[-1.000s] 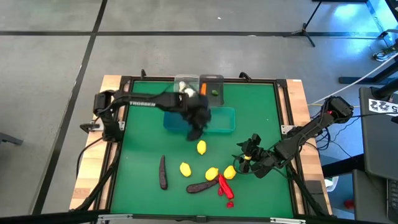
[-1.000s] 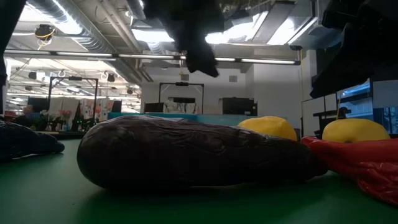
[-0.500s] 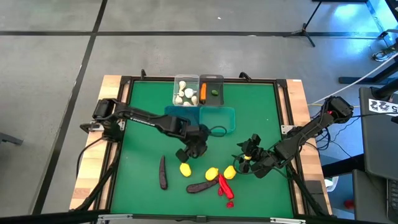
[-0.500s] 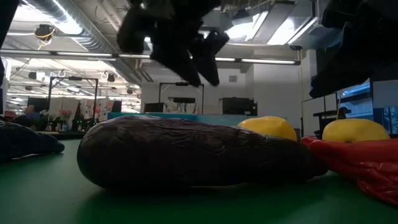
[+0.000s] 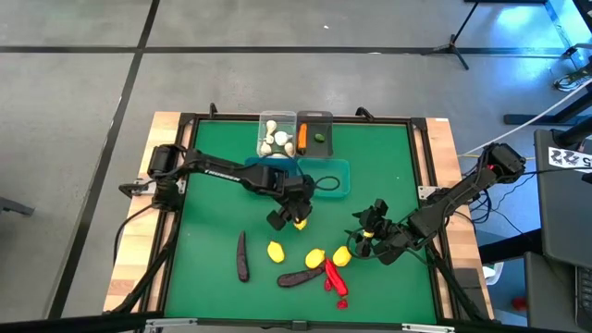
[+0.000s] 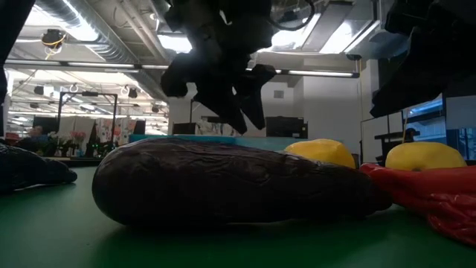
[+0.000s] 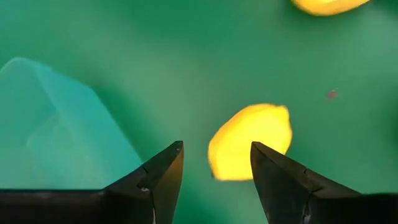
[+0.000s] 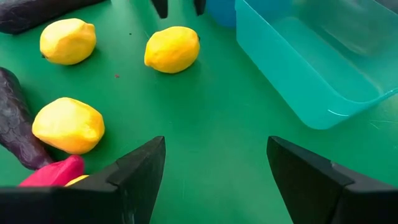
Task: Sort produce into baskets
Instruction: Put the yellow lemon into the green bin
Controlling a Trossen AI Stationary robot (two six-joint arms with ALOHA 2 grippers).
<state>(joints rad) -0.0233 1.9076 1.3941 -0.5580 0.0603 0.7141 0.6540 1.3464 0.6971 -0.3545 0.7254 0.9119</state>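
Overhead, left end effector (image 5: 289, 219) hides lemon (image 7: 250, 140); wrist view shows fingers apart around it.

Open green mat (image 5: 213, 217) is lying around the lemon (image 7: 250, 140); only the teal basket (image 5: 324, 176) is crowding it from behind.

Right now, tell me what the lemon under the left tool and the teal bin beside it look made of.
Lemon: probably matte moulded plastic or foam, with an even yellow, dimpled skin. Teal bin: translucent glossy plastic; the mat shows through its thin walls.
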